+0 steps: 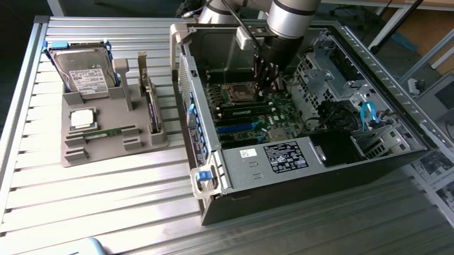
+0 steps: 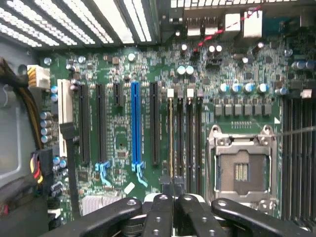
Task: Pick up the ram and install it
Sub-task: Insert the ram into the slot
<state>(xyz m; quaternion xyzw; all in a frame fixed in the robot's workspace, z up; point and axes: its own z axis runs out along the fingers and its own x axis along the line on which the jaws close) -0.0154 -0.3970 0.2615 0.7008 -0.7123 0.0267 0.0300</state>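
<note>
My gripper point(image 1: 269, 85) is inside the open computer case point(image 1: 298, 175), low over the motherboard point(image 2: 123, 74) beside the empty processor socket point(image 2: 242, 168). In the wrist view the gripper point(image 2: 173, 198) is shut, its fingers pressed together. Right under the tips, a thin ram point(image 2: 171, 138) stands edge-on in the first of the memory slots and runs away from the gripper. I cannot tell whether the tips touch it. Another green ram stick point(image 1: 106, 132) stands on its long edge in the grey holder point(image 1: 106, 154) at the exterior view's left.
The grey holder also carries a silver hard drive point(image 1: 85, 77), a square processor chip point(image 1: 82, 118) and an upright card point(image 1: 150, 106). Case walls, a drive cage point(image 1: 319, 69) and blue cables point(image 1: 367, 114) crowd the arm. Long expansion slots point(image 2: 136, 123) lie beside the memory slots.
</note>
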